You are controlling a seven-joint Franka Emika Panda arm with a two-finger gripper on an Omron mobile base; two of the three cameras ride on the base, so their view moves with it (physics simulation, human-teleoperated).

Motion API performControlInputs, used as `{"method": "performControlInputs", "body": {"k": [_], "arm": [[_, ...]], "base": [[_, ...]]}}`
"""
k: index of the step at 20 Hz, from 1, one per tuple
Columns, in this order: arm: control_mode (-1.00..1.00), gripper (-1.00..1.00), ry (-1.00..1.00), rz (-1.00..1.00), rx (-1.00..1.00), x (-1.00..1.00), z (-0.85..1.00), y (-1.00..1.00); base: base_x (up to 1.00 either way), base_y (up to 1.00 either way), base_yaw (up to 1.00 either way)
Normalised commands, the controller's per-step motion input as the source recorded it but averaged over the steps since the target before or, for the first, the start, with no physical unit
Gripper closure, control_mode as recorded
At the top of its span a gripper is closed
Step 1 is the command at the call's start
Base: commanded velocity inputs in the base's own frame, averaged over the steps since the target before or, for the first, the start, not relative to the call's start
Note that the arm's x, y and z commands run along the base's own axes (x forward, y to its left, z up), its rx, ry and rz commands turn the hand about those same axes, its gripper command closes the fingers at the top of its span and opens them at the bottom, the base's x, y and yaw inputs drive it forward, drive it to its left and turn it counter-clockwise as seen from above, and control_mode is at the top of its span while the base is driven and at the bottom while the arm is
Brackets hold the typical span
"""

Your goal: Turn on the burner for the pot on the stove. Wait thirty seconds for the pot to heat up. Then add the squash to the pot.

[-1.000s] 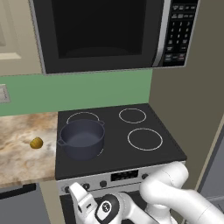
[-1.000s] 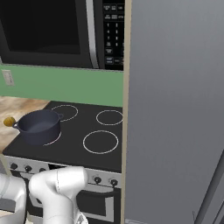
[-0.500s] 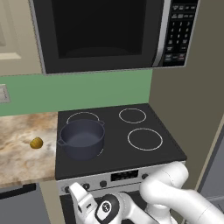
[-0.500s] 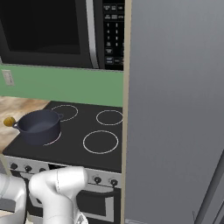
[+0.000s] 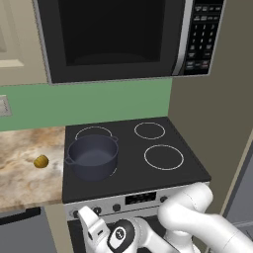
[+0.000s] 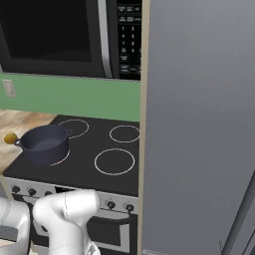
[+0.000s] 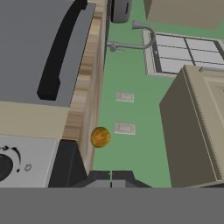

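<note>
The dark blue-grey pot (image 5: pixel 93 156) (image 6: pixel 45 143) stands lidless on the front-left burner (image 6: pixel 63 157) of the black glass stove (image 5: pixel 133 173), hiding most of that ring. The small yellow-olive squash (image 5: pixel 41 161) (image 6: pixel 10 138) (image 7: pixel 100 137) lies on the marble counter to the left of the stove. My gripper (image 5: pixel 86 217) (image 7: pixel 111 176) is low in front of the stove's silver panel, beside the left-hand knobs (image 5: pixel 76 214), with its fingertips shut together and nothing between them. One knob (image 7: pixel 4 166) shows at the left of the hand view.
A black microwave (image 5: pixel 118 37) hangs above the stove. A tall grey cabinet side (image 6: pixel 199 124) stands right of the stove. The marble counter (image 5: pixel 22 173) runs left, with a dark-handled drawer front (image 7: pixel 48 48) below it. A faucet (image 7: pixel 133 37) and sink show far off.
</note>
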Motion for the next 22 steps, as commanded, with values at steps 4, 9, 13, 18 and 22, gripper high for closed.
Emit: {"method": "performControlInputs", "body": {"k": [4,9,13,18,22], "arm": [[-1.0,1.0,0.0,0.0,0.0,0.0,0.0,0.0],[-1.0,1.0,0.0,0.0,0.0,0.0,0.0,0.0],[-1.0,1.0,0.0,0.0,0.0,0.0,0.0,0.0],[-1.0,1.0,0.0,0.0,0.0,0.0,0.0,0.0],[-1.0,1.0,0.0,0.0,0.0,0.0,0.0,0.0]], "base": [[0.0,0.0,0.0],[0.0,0.0,0.0],[0.0,0.0,0.0],[0.0,0.0,0.0],[0.0,0.0,0.0]]}}
